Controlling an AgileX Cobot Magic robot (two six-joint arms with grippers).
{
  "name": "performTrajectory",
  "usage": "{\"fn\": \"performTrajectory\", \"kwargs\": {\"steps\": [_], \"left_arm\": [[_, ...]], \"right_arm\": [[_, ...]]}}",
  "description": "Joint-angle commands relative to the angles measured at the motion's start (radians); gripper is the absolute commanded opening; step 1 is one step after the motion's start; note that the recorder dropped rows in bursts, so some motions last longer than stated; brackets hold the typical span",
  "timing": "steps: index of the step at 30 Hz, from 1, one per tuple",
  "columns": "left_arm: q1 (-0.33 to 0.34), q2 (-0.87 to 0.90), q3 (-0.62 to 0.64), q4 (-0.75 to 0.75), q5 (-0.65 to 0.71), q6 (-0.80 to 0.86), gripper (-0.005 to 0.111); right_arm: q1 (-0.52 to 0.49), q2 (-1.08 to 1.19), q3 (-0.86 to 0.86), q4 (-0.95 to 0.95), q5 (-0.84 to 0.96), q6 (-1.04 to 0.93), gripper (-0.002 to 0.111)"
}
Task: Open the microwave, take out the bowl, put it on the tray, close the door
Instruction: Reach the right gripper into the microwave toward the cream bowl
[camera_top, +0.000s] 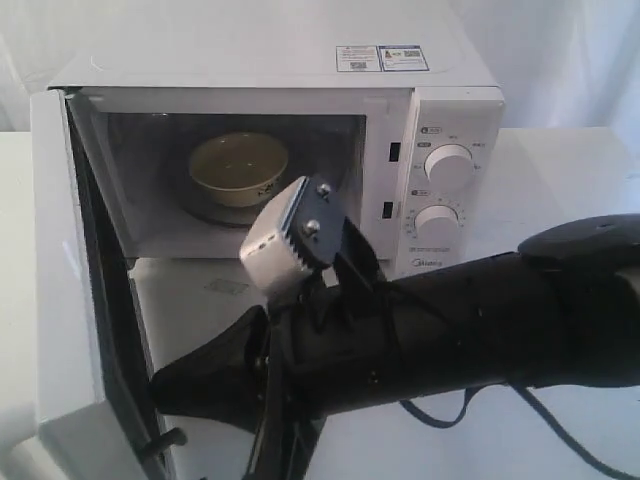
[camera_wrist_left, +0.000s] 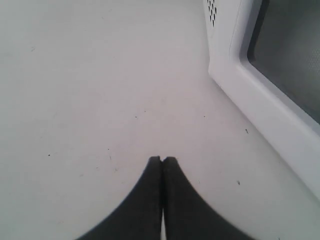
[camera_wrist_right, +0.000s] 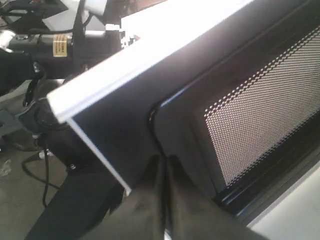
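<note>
The white microwave (camera_top: 250, 60) stands with its door (camera_top: 55, 270) swung wide open to the left. Inside, the cream-yellow bowl (camera_top: 238, 168) sits on the turntable. My right arm reaches across the front, and my right gripper (camera_top: 160, 385) is down at the door's dark inner face. In the right wrist view the right gripper (camera_wrist_right: 164, 159) is shut and empty, its tips against the door's inner frame (camera_wrist_right: 125, 125) beside the mesh window (camera_wrist_right: 260, 105). My left gripper (camera_wrist_left: 162, 159) is shut and empty above the white table (camera_wrist_left: 100, 90), near the door's outer face (camera_wrist_left: 265, 110). No tray is in view.
Two round knobs (camera_top: 448, 165) sit on the microwave's right panel. The right arm's white wrist camera block (camera_top: 285, 240) hangs in front of the cavity. A black cable (camera_top: 560, 440) trails over the table at the lower right. Dark equipment (camera_wrist_right: 50, 45) lies beyond the door.
</note>
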Motion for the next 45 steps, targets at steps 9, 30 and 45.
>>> {"fn": "performTrajectory", "kwargs": {"steps": [9,30,45], "left_arm": [[0.004,-0.005,0.003,0.002,0.003,-0.001,0.000],[0.004,-0.005,0.003,0.002,0.003,-0.001,0.000],[0.004,-0.005,0.003,0.002,0.003,-0.001,0.000]], "right_arm": [[0.190,0.153,-0.115,0.013,-0.029,-0.048,0.000],[0.195,0.362,-0.266,-0.645,-1.275,-0.293,0.032],[0.137,0.594,-0.405,-0.929,-1.497,-0.018,0.041]]}}
